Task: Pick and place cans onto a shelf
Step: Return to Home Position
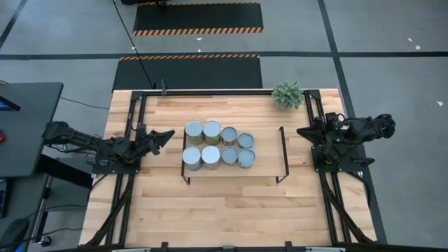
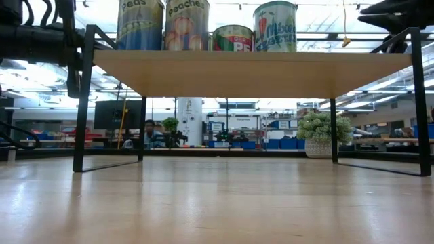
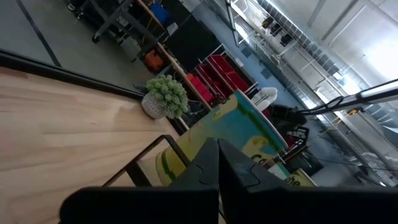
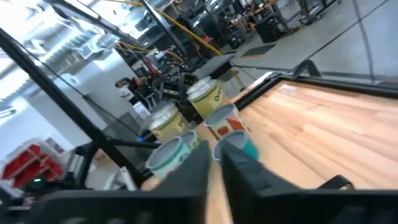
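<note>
Both arms fold low flanking the shelf (image 1: 266, 150), the left gripper (image 1: 170, 133) beside its left end with fingers together, the right gripper (image 1: 301, 131) beside its right end.

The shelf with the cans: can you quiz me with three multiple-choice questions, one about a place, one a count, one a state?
1. Where on the shelf do the cans stand?
A. Toward the robot's left
B. Toward the robot's right
C. Spread along its whole length

2. How many cans are there?
A. Six
B. Eight
C. Ten

3. How are the left gripper's jaws?
A. Shut, empty
B. Shut on a can
C. Wide open

Answers: 1 A, the shelf's right part is bare; 2 B, two rows of four; 3 A, the left wrist view shows them together, nothing between.
</note>
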Robot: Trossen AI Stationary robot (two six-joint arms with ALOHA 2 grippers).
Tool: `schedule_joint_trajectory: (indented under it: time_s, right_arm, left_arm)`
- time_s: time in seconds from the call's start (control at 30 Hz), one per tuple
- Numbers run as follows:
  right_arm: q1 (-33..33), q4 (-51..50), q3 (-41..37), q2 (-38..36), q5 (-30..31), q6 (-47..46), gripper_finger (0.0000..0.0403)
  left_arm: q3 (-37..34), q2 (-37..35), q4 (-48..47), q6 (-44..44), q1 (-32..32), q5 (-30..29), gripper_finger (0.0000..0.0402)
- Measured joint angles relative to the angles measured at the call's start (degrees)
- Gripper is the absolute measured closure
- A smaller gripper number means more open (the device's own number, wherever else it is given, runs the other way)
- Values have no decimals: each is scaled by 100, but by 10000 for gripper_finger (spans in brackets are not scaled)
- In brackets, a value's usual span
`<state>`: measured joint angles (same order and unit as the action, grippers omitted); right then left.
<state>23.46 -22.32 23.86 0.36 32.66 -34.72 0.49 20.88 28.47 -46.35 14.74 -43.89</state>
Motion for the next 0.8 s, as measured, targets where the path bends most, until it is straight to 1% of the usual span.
schedule_joint_trajectory:
  time_s: [0.03,0.07,0.1,0.2,0.33,0.43,0.57,0.63,0.67,0.73,0.8]
  right_arm:
    - [0,9,-32,-2,59,38,376]
    - [-2,27,-81,-4,89,62,389]
    - [0,51,-154,-4,110,57,393]
    - [-1,361,-422,-3,29,-59,386]
    - [0,1281,-806,-6,-275,92,397]
    - [0,1929,-1167,-4,-456,27,397]
    - [0,3299,-1864,-4,-832,11,399]
    - [0,3915,-2204,-9,-864,12,399]
    - [2,3999,-2347,-10,-842,-38,399]
    - [3,3751,-2344,7,-807,-131,399]
    - [4,3847,-2350,-10,-757,-66,399]
  left_arm:
    - [0,0,0,0,13,-3,402]
    - [-2,0,-2,0,30,-28,402]
    - [-2,0,-8,0,37,-55,402]
    - [-2,0,-51,-16,55,-132,402]
    - [-2,4,-150,-138,55,-152,402]
    - [-4,4,-202,-247,55,-152,402]
    - [-4,4,-240,-299,70,-130,398]
    - [-4,4,-238,-299,92,-147,396]
    - [-4,4,-238,-306,92,-150,396]
    - [-7,6,-236,-412,92,-150,395]
    - [-7,7,-267,-349,92,-150,395]
